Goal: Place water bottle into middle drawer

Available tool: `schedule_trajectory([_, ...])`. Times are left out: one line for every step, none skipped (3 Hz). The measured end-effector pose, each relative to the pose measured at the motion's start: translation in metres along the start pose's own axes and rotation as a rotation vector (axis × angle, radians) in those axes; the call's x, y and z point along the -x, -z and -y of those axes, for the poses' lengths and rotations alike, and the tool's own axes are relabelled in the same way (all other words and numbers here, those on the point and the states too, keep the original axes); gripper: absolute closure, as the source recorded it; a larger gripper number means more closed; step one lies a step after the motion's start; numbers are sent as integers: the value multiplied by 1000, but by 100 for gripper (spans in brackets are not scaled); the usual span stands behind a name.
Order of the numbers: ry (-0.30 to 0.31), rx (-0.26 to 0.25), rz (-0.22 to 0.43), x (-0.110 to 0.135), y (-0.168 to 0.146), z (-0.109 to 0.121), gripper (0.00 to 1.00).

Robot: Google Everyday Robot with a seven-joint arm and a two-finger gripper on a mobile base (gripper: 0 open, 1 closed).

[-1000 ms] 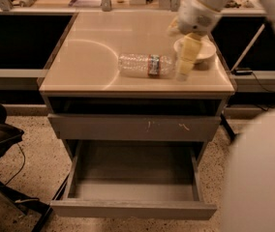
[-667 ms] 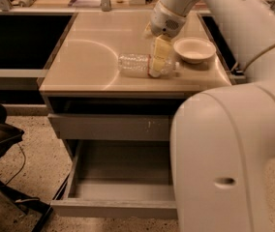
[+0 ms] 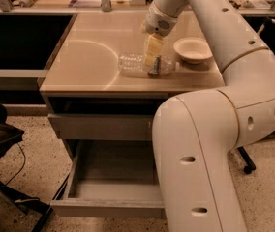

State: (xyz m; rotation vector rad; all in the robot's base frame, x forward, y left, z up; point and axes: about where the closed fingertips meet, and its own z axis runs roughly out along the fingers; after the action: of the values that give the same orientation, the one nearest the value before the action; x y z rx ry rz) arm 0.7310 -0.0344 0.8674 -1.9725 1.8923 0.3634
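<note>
The water bottle [image 3: 131, 64] is lying on its side on the countertop [image 3: 86, 57], near the front edge, with the white bowl [image 3: 192, 50] sitting just beside it to the right. You are seeing the gripper [image 3: 151, 59] pointing down at a slant onto the bottle's labelled part. A top-down approach suits a bottle lying flat. You cannot tell whether the gripper is closed on the bottle or only poised at it. The bottle is resting on the countertop, so judge the grasp as not yet confirmed. Below, the middle drawer [image 3: 106, 208] is standing pulled out under the scratched drawer front [image 3: 101, 126], its tray exposed to receive the bottle from above. The arm [image 3: 210, 144] is hiding the drawer's right side.
</note>
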Motion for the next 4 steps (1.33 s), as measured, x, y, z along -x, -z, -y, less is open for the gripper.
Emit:
schedule_trajectory([-41, -9, 30, -14, -3, -2, 0])
schedule_trajectory([-78, 6, 81, -31, -18, -13, 0])
schedule_trajectory([-91, 33, 82, -35, -34, -19, 0])
schedule_trajectory([-91, 32, 82, -35, -34, -19, 0])
